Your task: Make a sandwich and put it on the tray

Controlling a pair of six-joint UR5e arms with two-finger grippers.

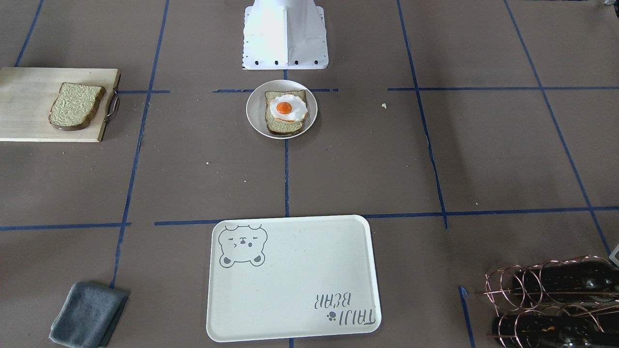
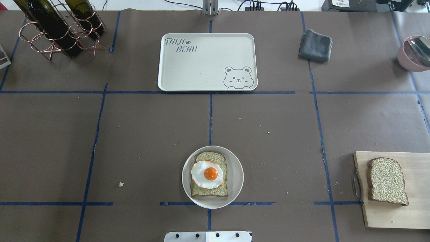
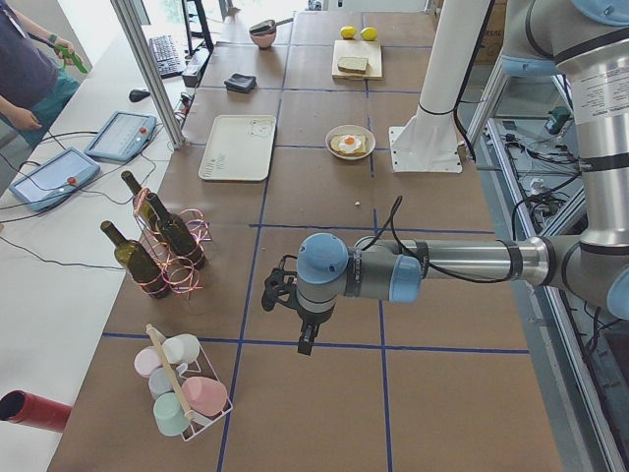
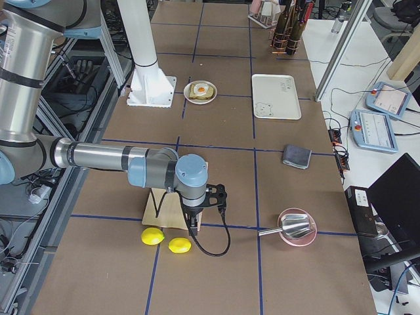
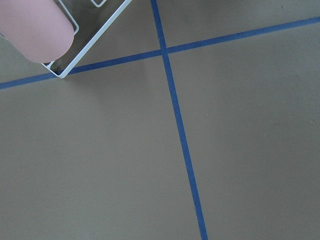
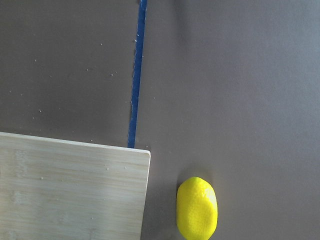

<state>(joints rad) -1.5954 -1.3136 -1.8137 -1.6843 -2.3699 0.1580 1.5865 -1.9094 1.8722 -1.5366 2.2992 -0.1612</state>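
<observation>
Egg (image 2: 208, 173) lies on one bread slice (image 2: 210, 191) on the plate (image 2: 237, 174), well apart from both grippers. Second slice (image 2: 386, 181) lies on cutting board (image 2: 416, 215), near right gripper (image 4: 193, 230). Tray (image 2: 201, 67) well apart from left gripper (image 3: 306, 344). Finger state, both grippers: cannot tell.

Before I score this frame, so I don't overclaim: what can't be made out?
Left gripper: only in exterior left view.
Right gripper: only in exterior right view.
Cutting board: in exterior right view, right arm hides its bread slice.
Pink bowl: cut by overhead's edge.
</observation>
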